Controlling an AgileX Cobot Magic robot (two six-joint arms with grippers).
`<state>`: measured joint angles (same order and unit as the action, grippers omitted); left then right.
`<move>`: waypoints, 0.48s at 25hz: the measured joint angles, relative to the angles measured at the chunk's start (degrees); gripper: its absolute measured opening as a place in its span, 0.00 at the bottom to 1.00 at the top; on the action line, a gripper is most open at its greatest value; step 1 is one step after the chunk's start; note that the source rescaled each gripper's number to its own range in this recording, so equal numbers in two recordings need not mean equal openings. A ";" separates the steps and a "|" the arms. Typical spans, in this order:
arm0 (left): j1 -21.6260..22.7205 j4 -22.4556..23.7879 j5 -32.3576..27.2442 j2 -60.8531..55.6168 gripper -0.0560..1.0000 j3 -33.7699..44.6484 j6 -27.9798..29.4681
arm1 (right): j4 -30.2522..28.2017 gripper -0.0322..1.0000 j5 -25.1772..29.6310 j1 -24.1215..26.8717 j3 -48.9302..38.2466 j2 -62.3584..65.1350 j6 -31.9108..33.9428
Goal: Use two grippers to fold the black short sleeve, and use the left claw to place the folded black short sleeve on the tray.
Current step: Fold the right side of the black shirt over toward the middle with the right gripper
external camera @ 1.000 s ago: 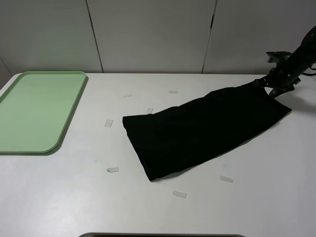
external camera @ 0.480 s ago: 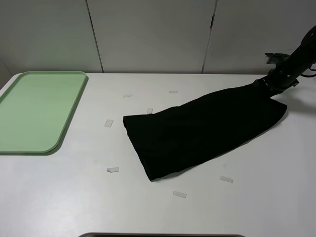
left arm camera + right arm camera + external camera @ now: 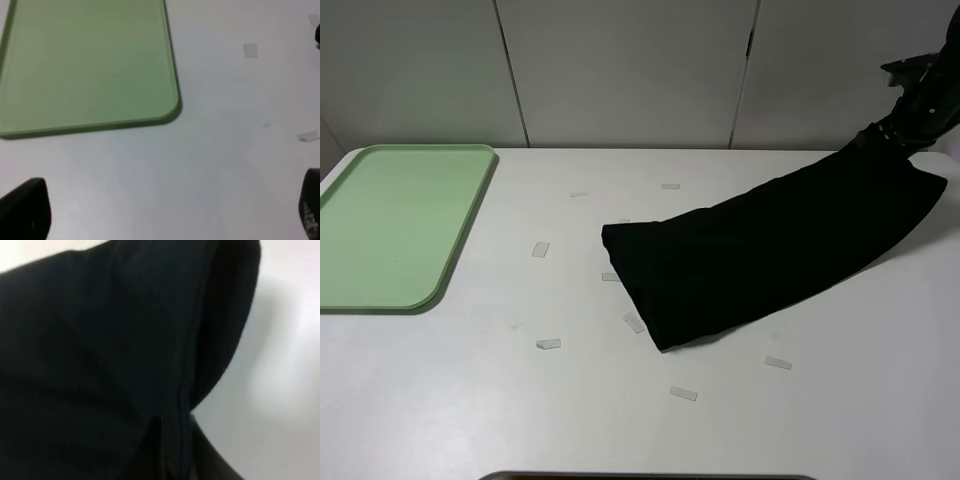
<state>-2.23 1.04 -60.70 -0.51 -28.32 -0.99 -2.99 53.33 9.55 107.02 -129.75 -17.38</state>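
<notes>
Clamped at one end by the black right gripper (image 3: pixel 892 133), the black cotton short sleeve (image 3: pixel 770 255) is now lifted and dragged further from the pale green plastic tray (image 3: pixel 400 220), presumably for folding, while the left gripper (image 3: pixel 165 215) is held apart, empty.

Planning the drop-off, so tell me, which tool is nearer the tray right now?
Left. The left tool is open, close to a corner of the tray; the right tool is far across the table, shut on the shirt.

A white table (image 3: pixel 440 400) dotted with small tape strips (image 3: pixel 548 344) stands before pale grey wall panels (image 3: pixel 620 70).
</notes>
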 joint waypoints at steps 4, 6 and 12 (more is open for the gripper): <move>0.00 0.00 0.00 0.00 1.00 0.00 0.00 | -4.25 0.03 1.08 -3.16 0.00 1.70 4.93; 0.00 0.00 0.00 0.00 1.00 0.00 0.00 | -6.24 0.03 2.30 -4.75 0.00 2.23 7.57; 0.00 0.00 0.00 0.00 1.00 0.00 0.00 | -8.90 0.03 8.70 -9.86 -0.19 4.14 14.22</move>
<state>-2.23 1.04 -60.70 -0.51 -28.32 -0.99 -11.90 62.03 -0.31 106.83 -125.61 -3.16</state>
